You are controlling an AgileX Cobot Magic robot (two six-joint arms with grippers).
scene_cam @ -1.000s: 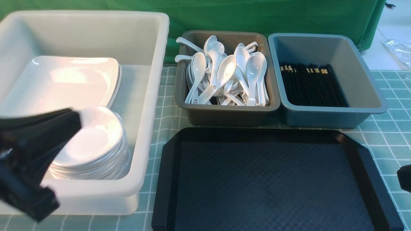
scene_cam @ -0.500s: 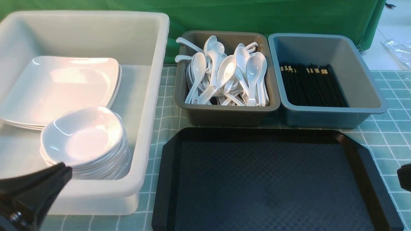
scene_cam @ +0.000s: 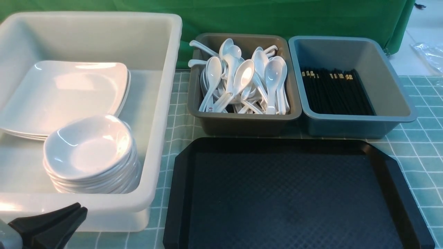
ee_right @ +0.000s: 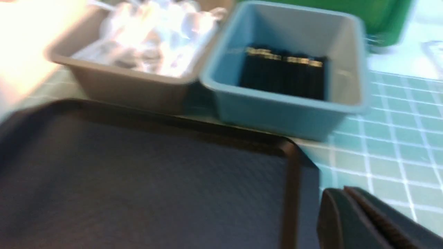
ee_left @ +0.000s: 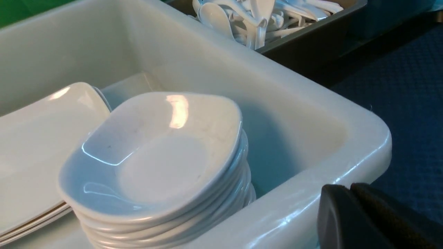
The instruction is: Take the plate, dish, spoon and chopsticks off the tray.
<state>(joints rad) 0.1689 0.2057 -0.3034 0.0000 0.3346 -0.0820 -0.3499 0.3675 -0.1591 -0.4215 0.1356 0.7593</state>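
Movement: left gripper (scene_cam: 74, 211) has dropped from over the stacked small dishes (scene_cam: 90, 152) to the front view's lower left corner, outside the near wall of the white tub (scene_cam: 162, 114); a dark block at the right edge has slipped out of the front view.
Left gripper: fingers pressed together, nothing between them, as its wrist view shows.
Right gripper (ee_right: 341, 197): seen only in its own blurred wrist view, fingers closed against each other and holding nothing, beyond the tray's right side.
Tray (scene_cam: 290, 145): black, on the checked green cloth (scene_cam: 422, 152) in front of the two bins, its textured floor bare.
Plate (scene_cam: 62, 93): large white square one lying on top of a short stack at the far left of the tub.
Small dishes: piled in the tub's near corner, overlapping the plate stack's front edge.
Spoon (scene_cam: 273, 79): white soup spoons heaped in the grey-brown bin (scene_cam: 242, 121) behind the tray.
Chopsticks (scene_cam: 335, 91): black with gold bands, laid side by side in the blue-grey bin (scene_cam: 394, 90), which sits just beside the spoon bin.
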